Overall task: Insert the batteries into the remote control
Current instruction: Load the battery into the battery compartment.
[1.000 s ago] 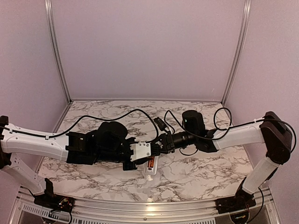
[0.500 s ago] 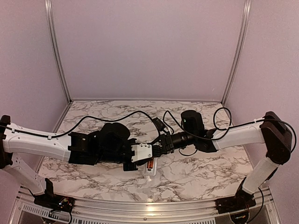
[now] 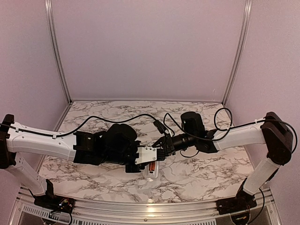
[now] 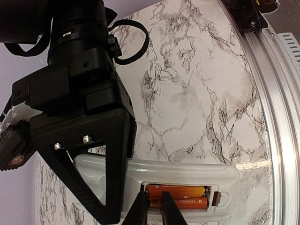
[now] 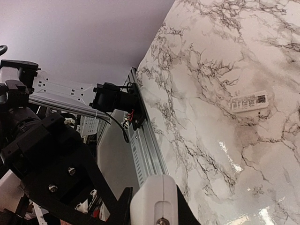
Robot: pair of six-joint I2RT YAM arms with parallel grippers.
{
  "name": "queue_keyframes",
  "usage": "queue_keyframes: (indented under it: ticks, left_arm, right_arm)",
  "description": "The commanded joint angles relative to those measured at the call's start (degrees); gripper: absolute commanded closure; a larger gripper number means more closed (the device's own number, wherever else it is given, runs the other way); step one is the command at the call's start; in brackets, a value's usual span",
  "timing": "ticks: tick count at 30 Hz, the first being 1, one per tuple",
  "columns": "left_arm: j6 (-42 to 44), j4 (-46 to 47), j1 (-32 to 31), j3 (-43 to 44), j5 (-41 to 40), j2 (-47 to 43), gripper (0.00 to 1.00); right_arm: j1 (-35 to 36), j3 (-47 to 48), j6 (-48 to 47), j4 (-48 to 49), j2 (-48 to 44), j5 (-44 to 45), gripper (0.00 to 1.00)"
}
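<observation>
The remote control sits back-up at the bottom of the left wrist view, with both orange batteries in its open bay. The right gripper is clamped on its end. The left gripper has its tips pinched nearly together over the batteries.

We find the remote control held back-up above the marble table, its bay uncovered, with both batteries seated side by side inside. The right gripper clamps its left portion. The left gripper has its fingertips nearly together at the bay's left end; contact cannot be confirmed.
</observation>
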Motion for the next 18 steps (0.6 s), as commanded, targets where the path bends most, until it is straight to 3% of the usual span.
queue_keyframes:
  ticks: [1, 12, 18]
  left_arm:
    - [0.8, -4.1, -0.6, 1.3, -1.0, 3.2, 0.89]
    - [1.0, -7.3, -1.9, 2.1, 0.4, 6.4, 0.93]
    - [0.5, -8.3, -2.8, 2.9, -4.2, 9.0, 0.93]
  right_arm:
    - [0.6, 3.0, 0.3, 2.5, -0.5, -1.7, 1.0]
    - [0.7, 3.5, 0.4, 3.9, -2.6, -2.1, 1.0]
    - [0.7, 3.2, 1.8, 5.7, -3.5, -2.6, 1.0]
